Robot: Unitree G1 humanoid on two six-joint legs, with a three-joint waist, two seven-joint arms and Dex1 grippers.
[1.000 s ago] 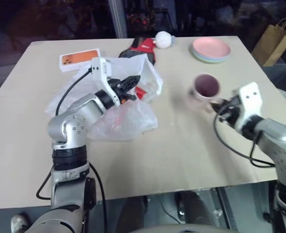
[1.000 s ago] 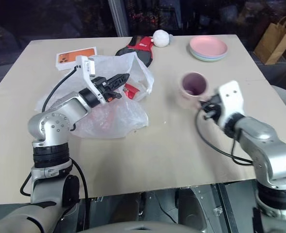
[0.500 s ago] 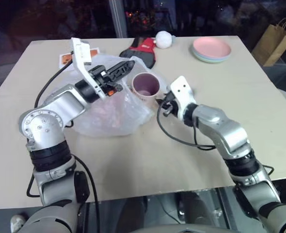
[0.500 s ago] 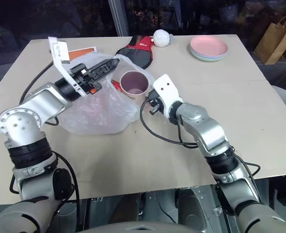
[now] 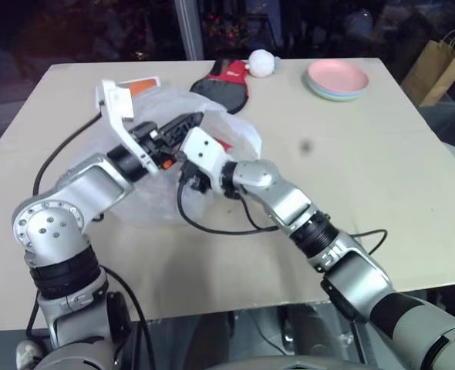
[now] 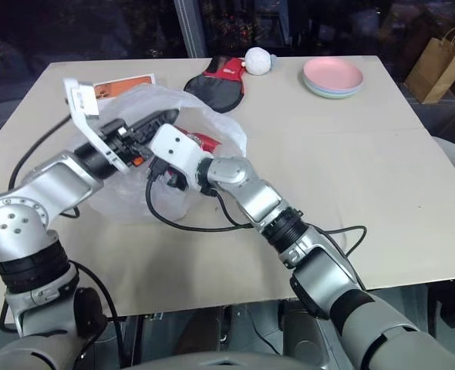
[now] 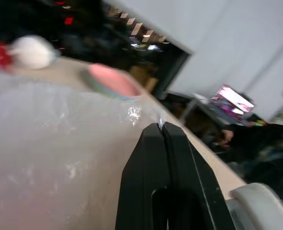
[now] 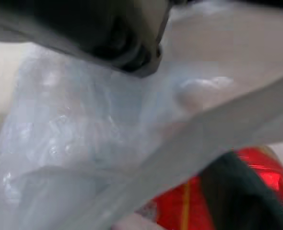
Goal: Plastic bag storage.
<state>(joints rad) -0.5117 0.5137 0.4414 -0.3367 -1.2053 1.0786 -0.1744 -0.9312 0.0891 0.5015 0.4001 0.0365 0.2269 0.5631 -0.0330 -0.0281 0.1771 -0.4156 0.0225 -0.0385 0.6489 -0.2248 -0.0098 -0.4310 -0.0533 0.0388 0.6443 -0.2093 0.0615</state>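
The left gripper (image 7: 161,128) is clamped on the rim of the plastic bag (image 5: 239,127), while the right gripper (image 6: 160,171) reaches into it, finger spread unclear.

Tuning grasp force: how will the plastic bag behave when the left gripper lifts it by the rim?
Probably floppy: the plastic bag is thin, crinkled film that sags around the left gripper, shut on its rim. Likely very light itself, but a red packet shows through, so contents may shift and pull it. Film pinched this narrowly could slip or tear.
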